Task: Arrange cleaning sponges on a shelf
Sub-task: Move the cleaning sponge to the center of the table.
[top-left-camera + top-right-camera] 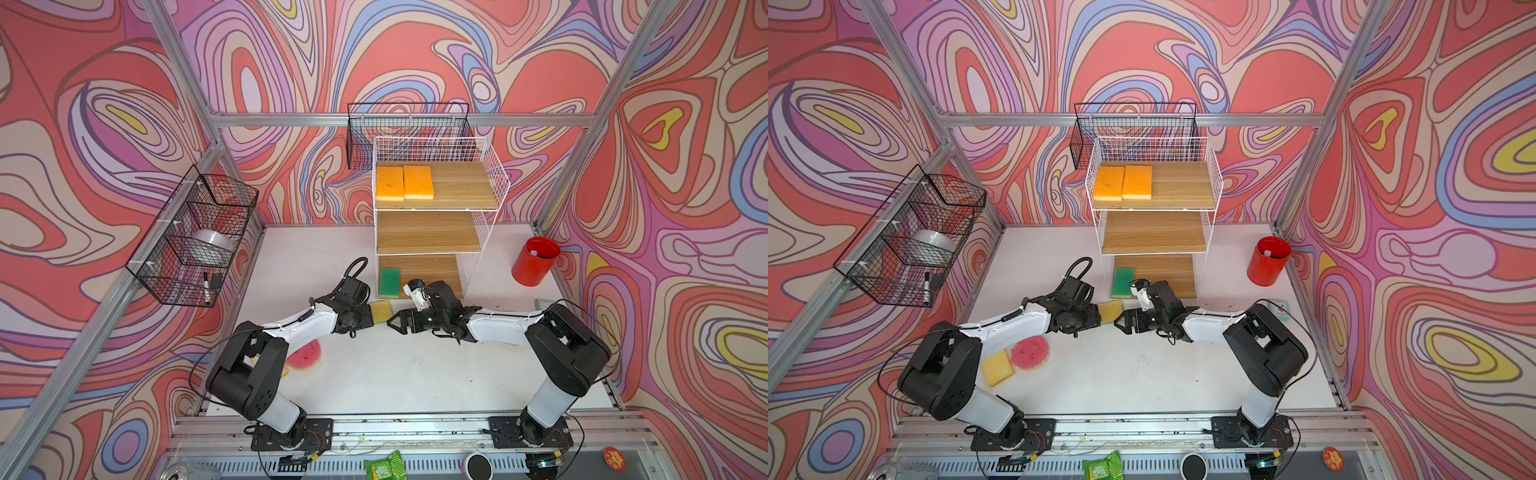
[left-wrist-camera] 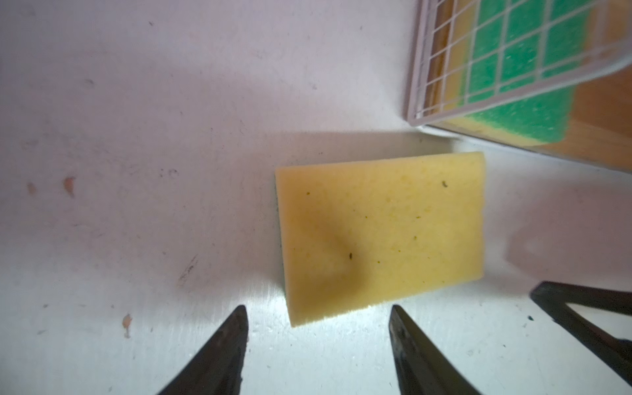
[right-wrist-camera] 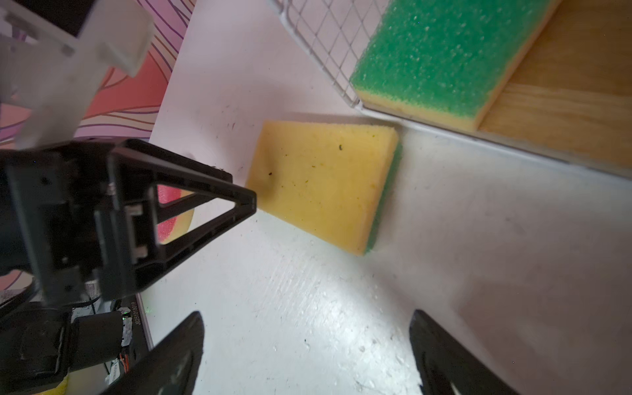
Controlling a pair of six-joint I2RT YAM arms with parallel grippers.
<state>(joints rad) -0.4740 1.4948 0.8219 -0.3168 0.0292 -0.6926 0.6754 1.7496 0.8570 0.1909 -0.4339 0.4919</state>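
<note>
The white wire shelf (image 1: 492,174) holds two orange sponges (image 1: 390,183) (image 1: 418,182) on its top board and a green sponge (image 1: 390,282) on its bottom board. Another sponge (image 2: 379,236) lies yellow side up on the table just in front of the shelf, its green layer underneath. My left gripper (image 2: 318,307) is open, its tips just short of that sponge's corner, nothing between them. My right gripper (image 3: 307,313) faces it from the other side, wide open and empty. A pink round sponge (image 1: 1030,352) and a yellow-side-up sponge (image 1: 997,368) lie beside the left arm.
A red cup (image 1: 534,262) stands right of the shelf. Black wire baskets hang on the left wall (image 1: 195,237) and behind the shelf (image 1: 407,124). A small mint clock (image 1: 544,304) peeks out behind the right arm.
</note>
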